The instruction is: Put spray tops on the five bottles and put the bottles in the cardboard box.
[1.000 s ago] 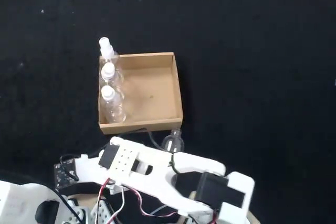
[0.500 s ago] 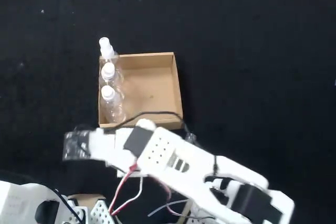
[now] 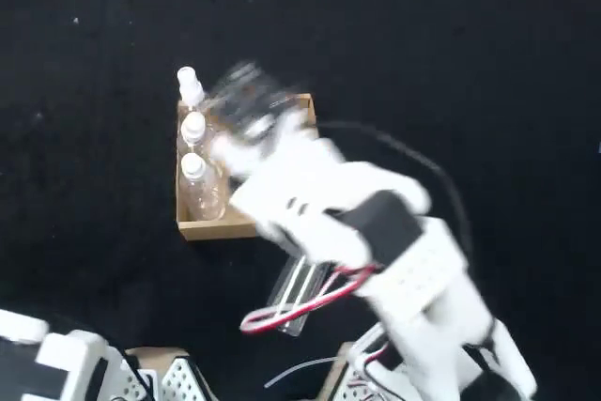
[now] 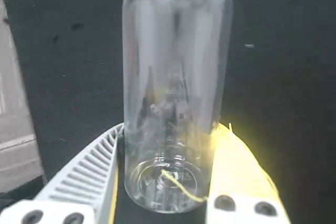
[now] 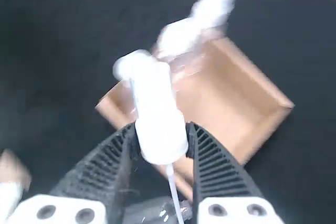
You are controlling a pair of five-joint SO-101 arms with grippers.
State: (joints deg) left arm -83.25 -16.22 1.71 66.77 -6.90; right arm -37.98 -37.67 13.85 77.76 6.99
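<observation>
1. And there was the bare bottle [image 4: 176, 93], clear and with no top on it that I could see, base end towards the left wrist. From above another one showed on its side [image 3: 293, 293], just near of the box and partly under red wires.
2. The left gripper [image 4: 170, 135] had it! Jaws were parted only by the bottle's width, one pressed to each side low on the body.
3. The spray top [image 5: 152, 103] was white, with its thin tube [image 5: 171, 187] trailing below.
4. The right gripper [image 5: 160, 128] was clamped on that top, fingers snug against both sides.
5. From above, the right arm [image 3: 329, 194] hung over the box [image 3: 211, 228], well apart from the held bottle. So top and bottle were not yet joined.
6. Inside the box, the topped bottles [image 3: 194, 129] stood upright in a row against the left wall, three of them. The farthest sat right at the far left corner, and whether it was fully inside I could not tell.
7. The score, as I judged it, was three of five done and boxed. The fourth had both of its parts in hand but nothing mated. That left one top to fit, that bottle to box, and a fifth to do whole.
8. All of it sat on the black table [image 3: 470, 91].
</observation>
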